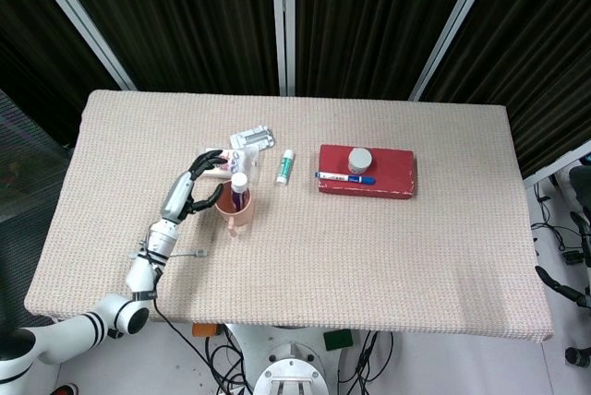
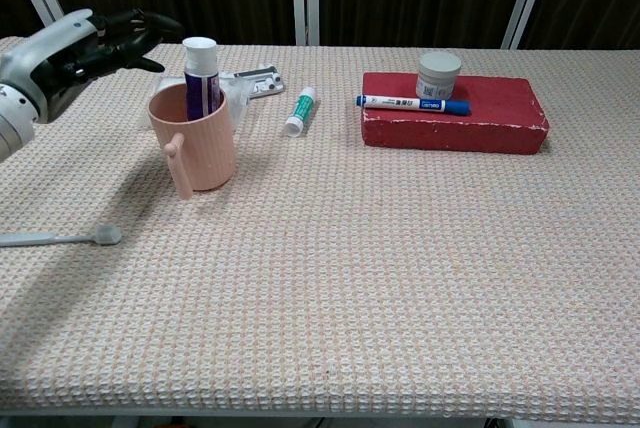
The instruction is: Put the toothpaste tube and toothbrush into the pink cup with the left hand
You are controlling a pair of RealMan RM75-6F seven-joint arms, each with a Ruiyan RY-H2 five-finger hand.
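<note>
The toothpaste tube point(image 2: 201, 78) stands upright in the pink cup point(image 2: 197, 141), cap end up: a white round cap on top, and below it a purple and dark blue body that shows above the rim before dropping out of sight inside. In the head view the tube point(image 1: 239, 186) reads as a white cap over a purple shaft inside the cup point(image 1: 235, 207). The cup is a matte salmon-pink mug with a stubby handle facing the near edge of the counter point(image 2: 400, 278).

The toothbrush point(image 2: 62, 238) lies flat on the counter, near-left of the cup and well apart from it, a pale grey handle with its head pointing toward the cup. In the head view it is a thin grey line point(image 1: 189, 252) beside the left forearm.

The left robot hand point(image 2: 95, 40) hangs in the air left of the cup, released, its dark fingers spread and holding nothing; the fingertips point toward the tube cap but stay clear of it. The head view shows the same hand point(image 1: 196, 183) just left of the cup rim. The right robot hand is outside the chest view but shows at the right edge of the head view.

Behind the cup lie clear blister packs point(image 2: 250, 82). A small white and green tube point(image 2: 299, 110) lies to the right. A red block point(image 2: 455, 113) carries a grey jar point(image 2: 438, 74) and a blue marker point(image 2: 412, 104).
</note>
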